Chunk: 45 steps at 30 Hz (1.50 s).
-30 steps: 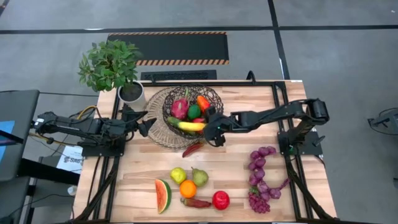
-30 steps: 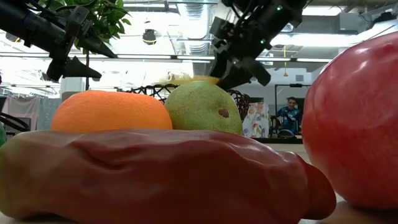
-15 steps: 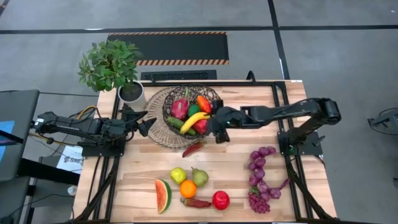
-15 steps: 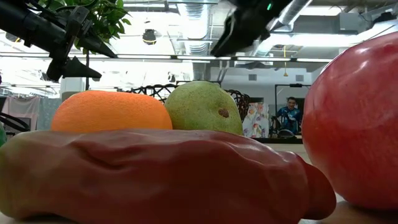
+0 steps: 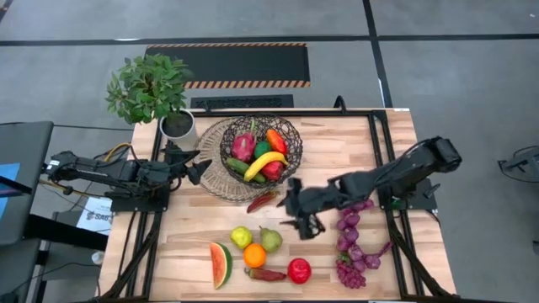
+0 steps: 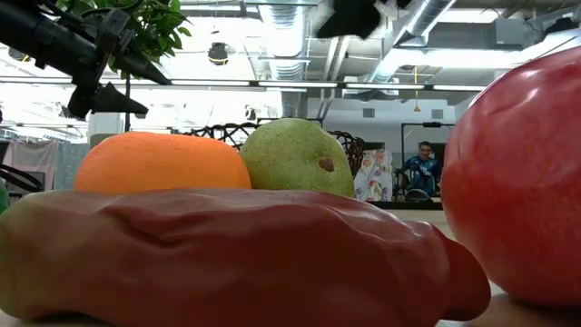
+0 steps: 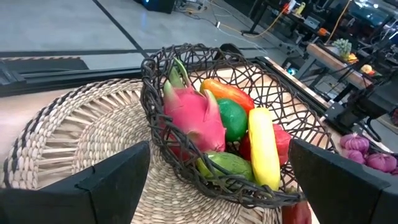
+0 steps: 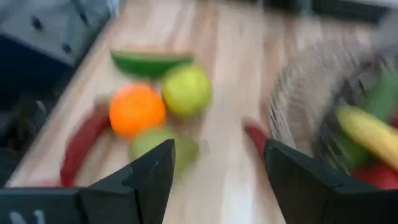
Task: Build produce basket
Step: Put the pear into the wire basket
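The dark wire basket (image 5: 290,139) stands on a woven mat at the far middle and holds a pink dragon fruit (image 7: 193,118), an orange pepper, a green fruit, a cucumber, a red fruit and a banana (image 5: 264,162). My right gripper (image 5: 303,220) is open and empty above the table between the basket and the pear (image 5: 270,239); in its wrist view (image 8: 214,180) the orange (image 8: 137,109), green apple (image 8: 186,90) and pear (image 8: 163,148) lie ahead. My left gripper (image 5: 200,167) is open and empty at the mat's left edge, facing the basket (image 7: 186,56).
On the table's near part lie a watermelon slice (image 5: 221,263), a long red pepper (image 5: 265,273), a red apple (image 5: 299,270) and purple grapes (image 5: 354,244). A small red chili (image 5: 261,200) lies by the mat's near edge. A potted plant (image 5: 150,88) stands at the far left.
My right gripper has left the basket's near right rim and moved toward the table's near edge, to above the pear's right side. The banana, at the basket's near rim a second ago, now lies tilted inside the basket.
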Available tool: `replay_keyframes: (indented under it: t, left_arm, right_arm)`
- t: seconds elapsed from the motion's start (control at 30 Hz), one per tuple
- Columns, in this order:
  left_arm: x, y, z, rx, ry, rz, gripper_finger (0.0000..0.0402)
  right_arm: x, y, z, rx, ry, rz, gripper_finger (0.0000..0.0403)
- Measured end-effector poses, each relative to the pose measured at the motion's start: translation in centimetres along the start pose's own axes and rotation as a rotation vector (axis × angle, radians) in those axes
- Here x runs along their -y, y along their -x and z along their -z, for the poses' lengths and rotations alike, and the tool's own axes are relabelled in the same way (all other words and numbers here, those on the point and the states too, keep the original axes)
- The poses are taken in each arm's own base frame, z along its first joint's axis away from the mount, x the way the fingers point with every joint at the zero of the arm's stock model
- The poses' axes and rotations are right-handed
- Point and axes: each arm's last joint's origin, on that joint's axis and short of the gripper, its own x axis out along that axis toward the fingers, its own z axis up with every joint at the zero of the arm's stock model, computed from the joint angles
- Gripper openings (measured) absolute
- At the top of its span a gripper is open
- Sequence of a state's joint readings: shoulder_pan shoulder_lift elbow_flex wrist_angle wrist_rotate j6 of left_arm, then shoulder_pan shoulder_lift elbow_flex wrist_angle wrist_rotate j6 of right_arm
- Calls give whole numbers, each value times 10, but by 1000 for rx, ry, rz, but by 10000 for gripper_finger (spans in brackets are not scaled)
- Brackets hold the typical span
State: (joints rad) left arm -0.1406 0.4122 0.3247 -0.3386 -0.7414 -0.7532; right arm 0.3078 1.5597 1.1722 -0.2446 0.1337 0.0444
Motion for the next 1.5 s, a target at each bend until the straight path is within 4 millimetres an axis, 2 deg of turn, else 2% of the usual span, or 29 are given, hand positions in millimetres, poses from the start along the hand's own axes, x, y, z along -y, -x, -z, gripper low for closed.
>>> replay_keyframes:
  t: [0.13,0.33,0.63,0.83,0.93,1.1,1.4,1.5]
  left_arm:
    - [-1,0,1,-12,-14,-10,368]
    - [-1,-1,5,-58,-37,6,368]
    - [-1,-2,7,-81,-89,3,368]
    - [-3,-2,8,-90,-107,-11,368]
    - [-3,-2,8,-89,-107,-12,368]
    - [-3,-2,8,-91,-110,-16,368]
    - [-4,-2,8,-93,-92,-19,368]
    - [-4,-2,9,-95,-92,-21,368]
  right_arm:
    - [-15,-29,7,18,41,-23,266]
    - [-31,-66,23,-56,54,-50,275]
    - [-54,-95,19,-73,90,-102,352]
    - [-56,-108,35,-184,101,-107,375]
    - [-56,-120,48,-234,108,-102,373]
    - [-52,-132,56,-266,105,-88,365]
    - [-39,-121,52,-303,71,-54,290]
    - [-37,-114,48,-300,64,-53,277]
